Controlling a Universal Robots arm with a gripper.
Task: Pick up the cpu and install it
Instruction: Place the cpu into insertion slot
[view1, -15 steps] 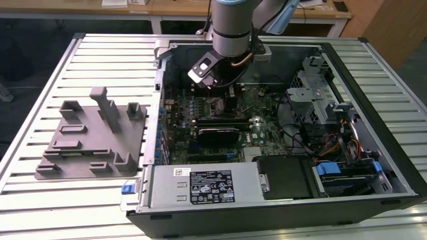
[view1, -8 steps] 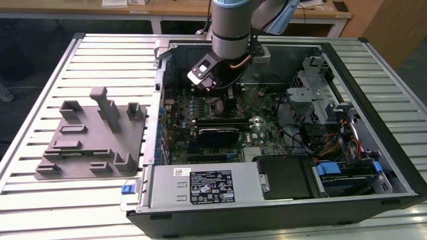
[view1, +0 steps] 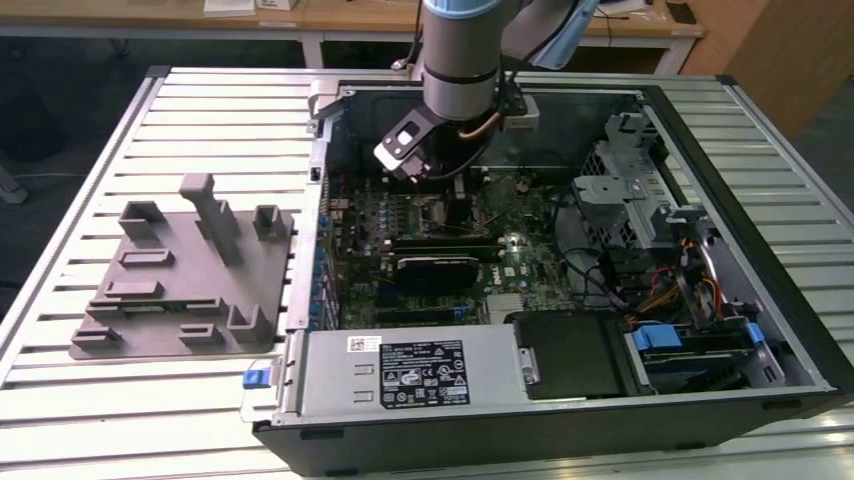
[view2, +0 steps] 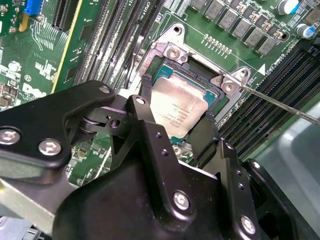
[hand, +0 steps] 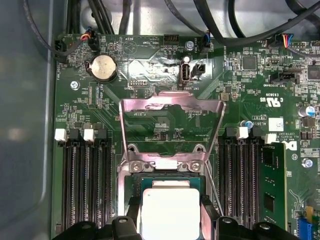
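Note:
The cpu, a small square chip with a silvery top plate, sits level right over the open socket on the motherboard. In both wrist views my gripper straddles it, with one black finger against one edge and the other against the opposite edge, shut on the chip. I cannot tell whether the chip rests in the socket or hangs just above it. The socket's metal load plate stands flipped open. In the exterior view the arm reaches down into the computer case over the motherboard.
The socket's thin wire lever sticks out to one side. Memory slots flank the socket, and one holds a green module. Cables run along the board's edge. A grey plastic tray lies beside the case, at the exterior view's left.

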